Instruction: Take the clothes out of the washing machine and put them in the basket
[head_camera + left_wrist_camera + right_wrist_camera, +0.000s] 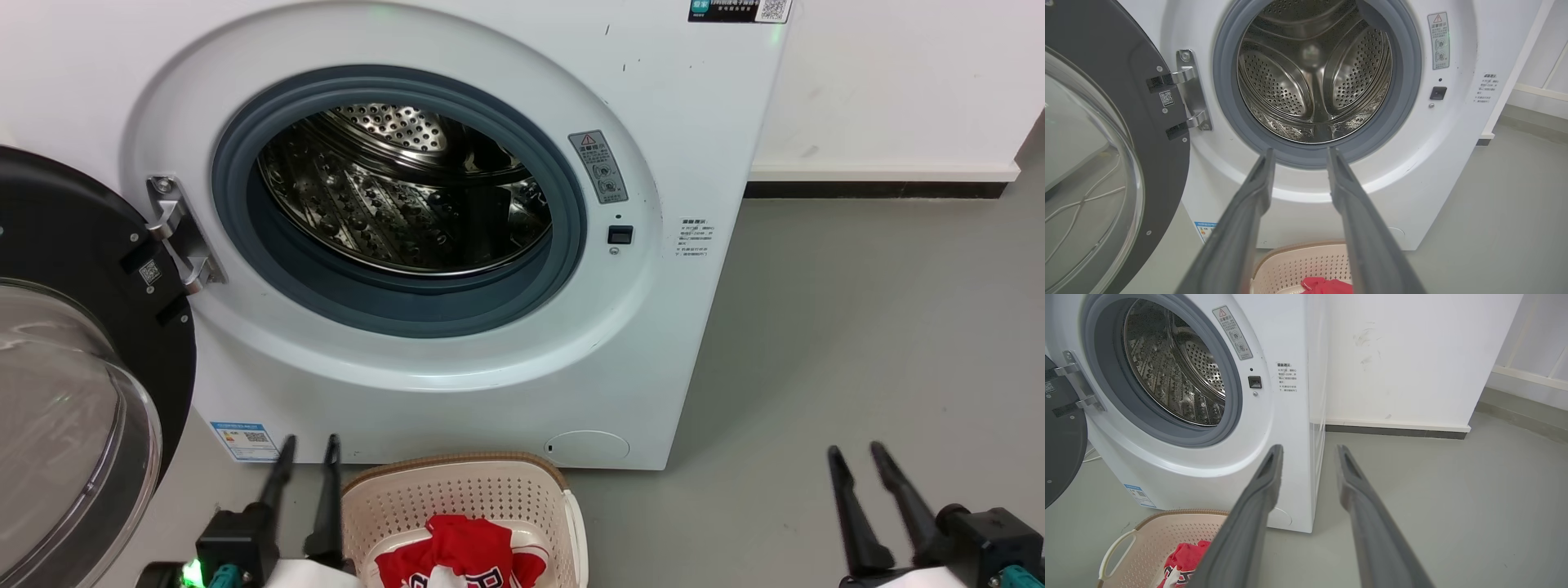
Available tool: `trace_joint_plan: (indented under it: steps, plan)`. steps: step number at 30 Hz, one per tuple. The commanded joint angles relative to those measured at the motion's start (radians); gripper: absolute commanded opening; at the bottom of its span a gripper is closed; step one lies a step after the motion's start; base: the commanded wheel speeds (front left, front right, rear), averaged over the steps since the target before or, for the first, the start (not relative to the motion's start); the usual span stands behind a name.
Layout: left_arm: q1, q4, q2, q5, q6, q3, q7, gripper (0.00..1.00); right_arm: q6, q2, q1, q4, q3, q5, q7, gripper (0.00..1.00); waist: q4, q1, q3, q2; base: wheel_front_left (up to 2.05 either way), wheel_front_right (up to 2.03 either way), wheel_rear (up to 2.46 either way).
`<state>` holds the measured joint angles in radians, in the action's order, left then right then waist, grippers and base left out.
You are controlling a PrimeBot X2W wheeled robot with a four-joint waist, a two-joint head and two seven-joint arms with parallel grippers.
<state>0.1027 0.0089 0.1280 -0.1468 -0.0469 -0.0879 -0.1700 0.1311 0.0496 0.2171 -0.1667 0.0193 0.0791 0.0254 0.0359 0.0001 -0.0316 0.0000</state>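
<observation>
The white washing machine (686, 122) stands with its glass door (73, 392) swung open to the left; its steel drum (400, 188) holds no fabric that I can see. Red and white clothes (465, 559) lie in the cream basket (457, 490) on the floor in front of it. My left gripper (309, 445) is open just left of the basket, with nothing between its fingers. My right gripper (856, 451) is open over bare floor at the right. The left wrist view looks into the drum (1310, 77) between open fingers (1249, 204), above the basket (1306, 261).
The open door (1106, 163) fills the space at the left. A white wall with a dark skirting (873, 189) runs behind the grey floor (857, 343) to the right of the machine. A cable lies on the floor behind the door.
</observation>
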Motion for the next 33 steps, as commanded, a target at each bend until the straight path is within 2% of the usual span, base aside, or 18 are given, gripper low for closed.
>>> trace_joint_plan:
  steps: [1, 33]
  plan:
    - [0.002, 0.006, -0.002, -0.002, 0.0, 0.0, 0.0, 0.0, 0.0, 0.0, 0.001, 0.005, -0.001, 0.002, 0.001, 0.0, 0.0, 0.0, 0.0, 0.0, 0.0, 0.0, 0.0]
    - [-0.078, 0.099, -0.029, -0.55, 0.067, 0.071, 0.103, 0.0, 0.0, 0.032, -0.122, 0.159, -0.007, 0.608, -0.018, 0.0, -0.009, 0.0, 0.009, 0.0, 0.0, 0.0, 0.0]
